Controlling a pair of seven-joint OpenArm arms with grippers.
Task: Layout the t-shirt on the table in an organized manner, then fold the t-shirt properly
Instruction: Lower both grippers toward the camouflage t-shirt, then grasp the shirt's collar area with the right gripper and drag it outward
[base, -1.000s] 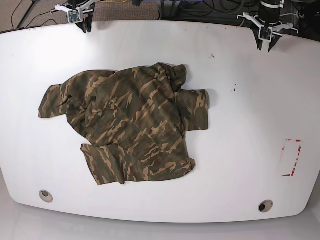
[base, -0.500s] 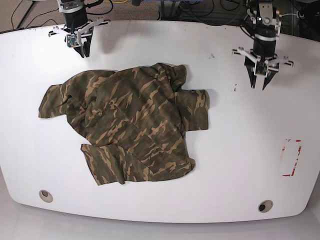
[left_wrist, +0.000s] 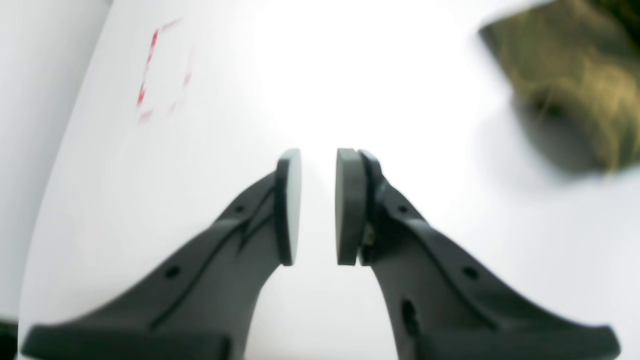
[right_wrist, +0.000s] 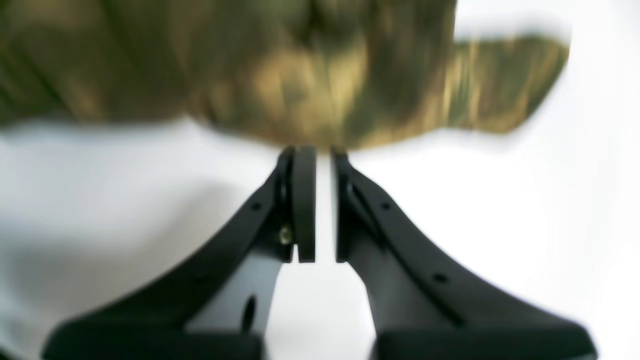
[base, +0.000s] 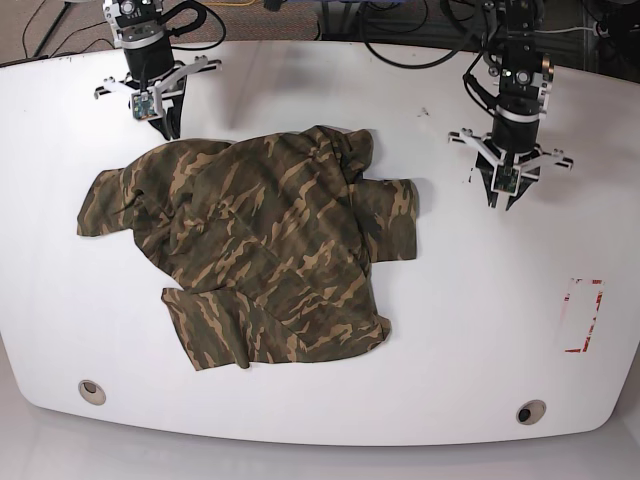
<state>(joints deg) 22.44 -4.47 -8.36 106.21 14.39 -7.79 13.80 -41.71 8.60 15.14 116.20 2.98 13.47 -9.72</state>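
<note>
The camouflage t-shirt (base: 260, 250) lies crumpled left of centre on the white table (base: 470, 330), sleeves splayed and the hem bunched. My left gripper (base: 505, 200) points down over bare table, right of the shirt's right sleeve. In the left wrist view this gripper (left_wrist: 318, 205) is open by a narrow gap with nothing in it, and the t-shirt (left_wrist: 575, 95) shows blurred at the upper right. My right gripper (base: 163, 128) hovers just beyond the shirt's far left edge. In the right wrist view it (right_wrist: 323, 205) is nearly closed and empty, with the t-shirt (right_wrist: 260, 75) just ahead.
A red-and-white tape mark (base: 585, 315) sits near the right edge and shows again as a tape mark (left_wrist: 160, 70) in the left wrist view. Two grommet holes, one (base: 91, 391) left and one (base: 530, 411) right, lie near the front edge. Cables run behind the table.
Both arms have come forward from the far edge toward the shirt, and the left one has also shifted left toward the sleeve. The left jaws have narrowed.
</note>
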